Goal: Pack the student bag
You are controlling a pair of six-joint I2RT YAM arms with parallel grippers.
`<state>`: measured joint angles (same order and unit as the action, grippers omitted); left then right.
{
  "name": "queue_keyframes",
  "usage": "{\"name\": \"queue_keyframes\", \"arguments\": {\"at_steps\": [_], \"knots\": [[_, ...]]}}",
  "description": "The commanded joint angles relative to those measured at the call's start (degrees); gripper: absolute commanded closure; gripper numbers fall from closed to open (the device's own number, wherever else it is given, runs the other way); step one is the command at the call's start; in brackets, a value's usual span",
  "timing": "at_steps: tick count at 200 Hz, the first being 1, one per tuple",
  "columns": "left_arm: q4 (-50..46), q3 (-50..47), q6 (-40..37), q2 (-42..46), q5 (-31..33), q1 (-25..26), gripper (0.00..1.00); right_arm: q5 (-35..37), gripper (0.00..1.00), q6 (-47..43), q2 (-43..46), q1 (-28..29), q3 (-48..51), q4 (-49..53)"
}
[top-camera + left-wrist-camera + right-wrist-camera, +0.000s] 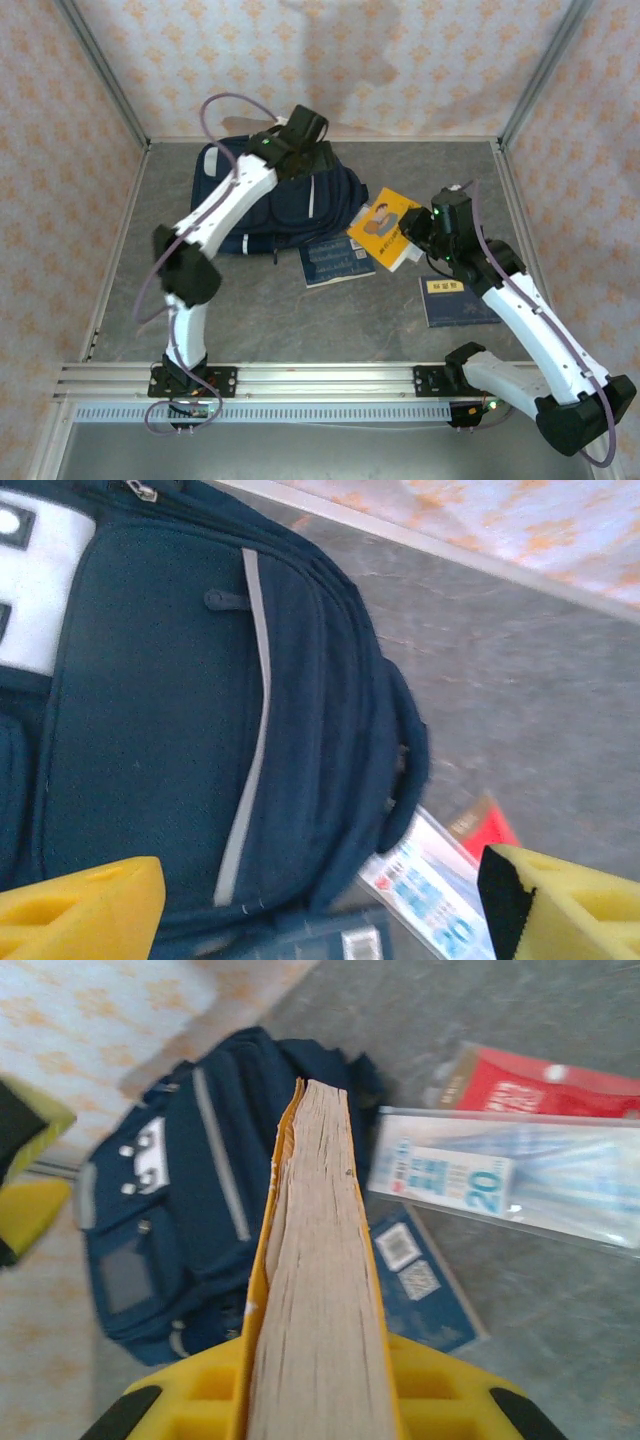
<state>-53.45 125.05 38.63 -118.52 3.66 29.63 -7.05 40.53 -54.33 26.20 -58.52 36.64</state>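
The student bag (262,205), a navy backpack with pale stripes, lies flat at the back left of the table. My left gripper (296,133) hovers over its far end, open with nothing between its yellow fingers (85,910). The bag's front panel (170,730) lies right beneath it. My right gripper (416,238) is shut on a yellow book (385,226) and holds it lifted just to the right of the bag. In the right wrist view the book (320,1290) is seen edge-on between the pads, pointing toward the bag (190,1200).
A blue book (335,260) lies by the bag's near right corner. Another blue book (456,301) lies at the front right. A clear pack with blue print (500,1175) and a red pack (540,1085) lie beyond the held book. Walls close in the table.
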Motion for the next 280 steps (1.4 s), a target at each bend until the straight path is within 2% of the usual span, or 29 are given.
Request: {"name": "queue_keyframes", "arguments": {"at_steps": [1, 21, 64, 118, 155, 189, 204, 231, 249, 280], "knots": [[-18.58, 16.67, -4.5, -11.95, 10.05, 0.64, 0.17, 7.14, 1.0, -4.14, 4.1, -0.17, -2.69, 4.81], [-21.41, 26.46, -4.59, -19.98, 10.19, 0.61, 0.16, 8.94, 1.0, -4.83, 6.31, -0.27, -1.81, 6.06], [-13.76, 20.86, -3.42, -22.52, 10.36, 0.61, 0.07, 10.23, 1.0, -3.87, 10.29, -0.35, 2.21, 6.29], [-7.34, 24.27, -3.56, -27.68, 3.69, 0.58, 0.08, 8.33, 1.0, -2.39, 12.73, -0.36, 6.52, 4.79], [-8.44, 25.4, -0.99, -30.89, 5.38, -0.84, 0.15, 8.12, 1.0, -1.95, 13.1, -0.36, 7.71, 4.06], [-9.24, 25.49, -2.6, -33.03, 6.01, -1.79, 0.31, 7.23, 1.0, -1.81, 13.12, -0.36, 8.23, 3.45], [-8.72, 25.57, -4.11, -34.15, 4.33, -1.62, 0.48, 7.05, 1.0, -1.95, 13.15, -0.34, 8.25, 3.76], [-10.18, 26.38, -6.49, -34.47, 3.89, -1.59, 0.82, 6.28, 1.0, -2.58, 13.63, -0.44, 7.75, 3.79], [-12.73, 27.3, -10.19, -32.6, 5.15, -1.61, 1.0, 5.73, 1.0, -3.91, 14.07, -0.35, 6.88, 3.81], [-12.69, 22.92, -13.23, -22.52, 10.26, -1.74, 1.0, 5.02, 1.0, -6.24, 13.83, -0.43, 5.84, 2.96]]}}
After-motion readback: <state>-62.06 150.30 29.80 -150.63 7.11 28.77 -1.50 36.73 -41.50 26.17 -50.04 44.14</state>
